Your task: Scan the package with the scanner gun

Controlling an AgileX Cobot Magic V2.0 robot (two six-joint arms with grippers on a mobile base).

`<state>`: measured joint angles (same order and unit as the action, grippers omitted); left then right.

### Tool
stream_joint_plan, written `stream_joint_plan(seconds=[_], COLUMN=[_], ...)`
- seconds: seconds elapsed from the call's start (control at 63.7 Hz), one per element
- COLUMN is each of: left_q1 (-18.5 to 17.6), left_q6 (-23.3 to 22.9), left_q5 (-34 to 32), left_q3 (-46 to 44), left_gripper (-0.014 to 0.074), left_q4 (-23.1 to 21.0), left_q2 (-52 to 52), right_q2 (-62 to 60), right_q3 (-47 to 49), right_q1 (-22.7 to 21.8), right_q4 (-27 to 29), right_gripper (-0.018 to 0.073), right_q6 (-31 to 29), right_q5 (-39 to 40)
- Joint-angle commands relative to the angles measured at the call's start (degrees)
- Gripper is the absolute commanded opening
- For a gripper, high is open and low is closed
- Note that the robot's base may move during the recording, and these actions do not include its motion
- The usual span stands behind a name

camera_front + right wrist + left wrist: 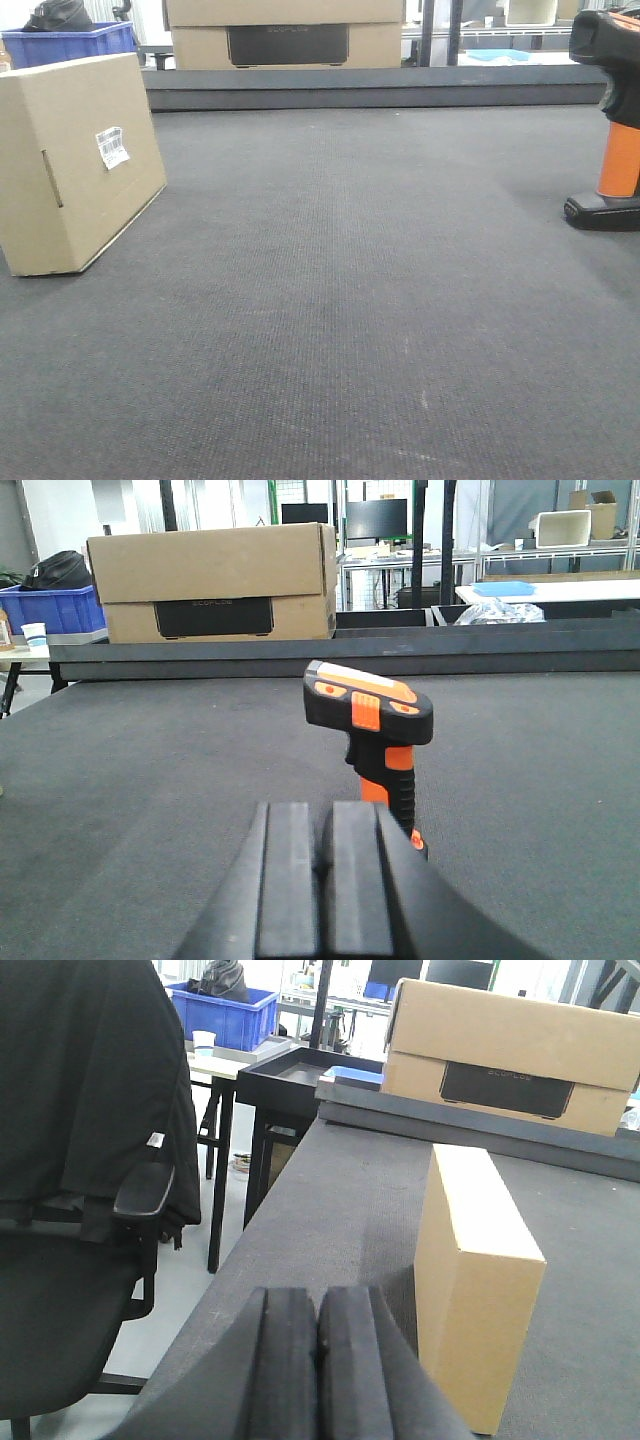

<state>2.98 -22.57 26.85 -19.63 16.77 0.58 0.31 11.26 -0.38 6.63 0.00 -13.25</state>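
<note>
A tan cardboard package (75, 165) with a white barcode label (112, 147) stands on edge at the left of the dark mat. It also shows in the left wrist view (475, 1280), just right of and beyond my left gripper (320, 1305), which is shut and empty. An orange and black scanner gun (612, 110) stands upright on its base at the right edge of the mat. In the right wrist view the scanner gun (372, 730) stands just ahead of my right gripper (322, 820), slightly to its right; that gripper is shut and empty.
A large cardboard box (285, 35) sits behind a raised dark ledge (380, 87) at the back of the mat. A blue bin (70, 42) is at the back left. A black office chair (80, 1190) and a black side table (290, 1070) stand off the mat's left edge.
</note>
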Motion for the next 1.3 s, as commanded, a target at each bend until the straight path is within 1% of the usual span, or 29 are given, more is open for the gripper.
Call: stream_joint_plan(seconds=[0.0,0.298,0.33,0.361,0.392,0.44,0.549,0.675,0.722,0.785,0.863,0.879,0.895,0.989,1.068,1.287], left_q1=[0.24,0.24,0.24,0.24,0.24,0.24,0.24,0.24,0.24,0.24,0.24,0.24,0.24,0.24,0.24,0.24], left_q6=[-0.10,-0.10,-0.10,-0.10,-0.10,-0.10,-0.10,-0.10,-0.10,-0.10,-0.10,-0.10,-0.10,-0.10,-0.10,-0.10], left_q5=[-0.68,-0.79,-0.79,-0.79,-0.79,-0.79,-0.79,-0.79,-0.79,-0.79,-0.79,-0.79,-0.79,-0.79,-0.79,-0.79], left_q3=[0.20,0.20,0.20,0.20,0.20,0.20,0.20,0.20,0.20,0.20,0.20,0.20,0.20,0.20,0.20,0.20], left_gripper=[-0.0094,-0.0094,-0.0094,-0.0094,-0.0094,-0.0094,-0.0094,-0.0094,-0.0094,-0.0094,-0.0094,-0.0094,-0.0094,-0.0094,-0.0094,-0.0094], left_q4=[0.26,0.26,0.26,0.26,0.26,0.26,0.26,0.26,0.26,0.26,0.26,0.26,0.26,0.26,0.26,0.26], left_q2=[-0.23,-0.24,-0.24,-0.24,-0.24,-0.24,-0.24,-0.24,-0.24,-0.24,-0.24,-0.24,-0.24,-0.24,-0.24,-0.24], right_q2=[-0.31,-0.31,-0.31,-0.31,-0.31,-0.31,-0.31,-0.31,-0.31,-0.31,-0.31,-0.31,-0.31,-0.31,-0.31,-0.31], right_q3=[-0.02,-0.02,-0.17,-0.31,-0.86,-1.81,-4.08,-7.12,-8.64,-10.50,-11.26,-11.26,-11.26,-11.26,-11.26,-11.26], right_q1=[0.08,0.08,0.08,0.08,0.08,0.08,0.08,0.08,-0.26,-1.10,-2.41,-2.84,-3.15,-4.73,-4.72,-4.72], right_q4=[0.20,-0.12,-1.67,-4.40,-7.92,-10.76,-10.49,-7.53,-7.05,-5.03,-3.47,-3.08,-3.08,-2.78,-2.79,-2.79], right_gripper=[-0.0168,-0.0168,-0.0168,-0.0168,-0.0168,-0.0168,-0.0168,-0.0168,-0.0168,-0.0168,-0.0168,-0.0168,-0.0168,-0.0168,-0.0168,-0.0168], right_q6=[0.00,0.00,0.00,0.00,0.00,0.00,0.00,0.00,0.00,0.00,0.00,0.00,0.00,0.00,0.00,0.00], right_q5=[0.77,0.74,0.99,1.94,4.09,7.14,8.14,9.23,9.78,10.13,12.05,14.02,12.84,11.63,10.65,11.18])
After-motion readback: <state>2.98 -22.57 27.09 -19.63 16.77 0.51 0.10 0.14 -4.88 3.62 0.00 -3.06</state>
